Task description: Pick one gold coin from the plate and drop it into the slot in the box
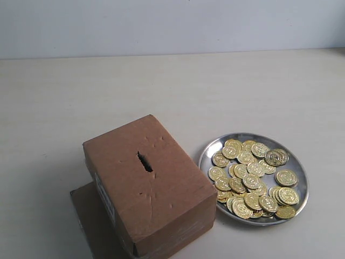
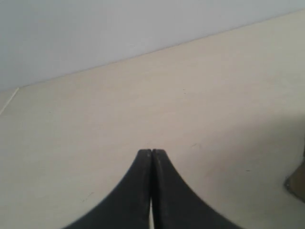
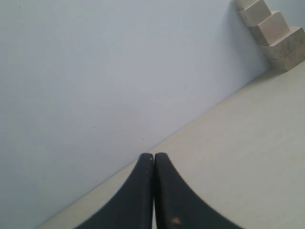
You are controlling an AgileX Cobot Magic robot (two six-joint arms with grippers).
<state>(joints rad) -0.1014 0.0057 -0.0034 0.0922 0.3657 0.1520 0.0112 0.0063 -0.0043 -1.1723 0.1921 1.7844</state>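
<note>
A brown cardboard box [image 1: 153, 189] stands at the front left of the exterior view, with a dark ragged slot [image 1: 144, 162] cut in its top. To its right lies a round silver plate [image 1: 302, 164] heaped with several gold coins [image 1: 250, 181]. Neither arm shows in the exterior view. My left gripper [image 2: 151, 151] is shut with nothing in it, over bare table. My right gripper [image 3: 154, 154] is also shut and empty, pointing toward the wall. The box, plate and coins are out of the right wrist view.
A flat brown cardboard sheet [image 1: 89, 216] lies under the box. A brown corner [image 2: 298, 181] shows at the edge of the left wrist view. Stepped pale wooden blocks [image 3: 271, 28] stand against the wall in the right wrist view. The pale table [image 1: 172, 91] stretches behind.
</note>
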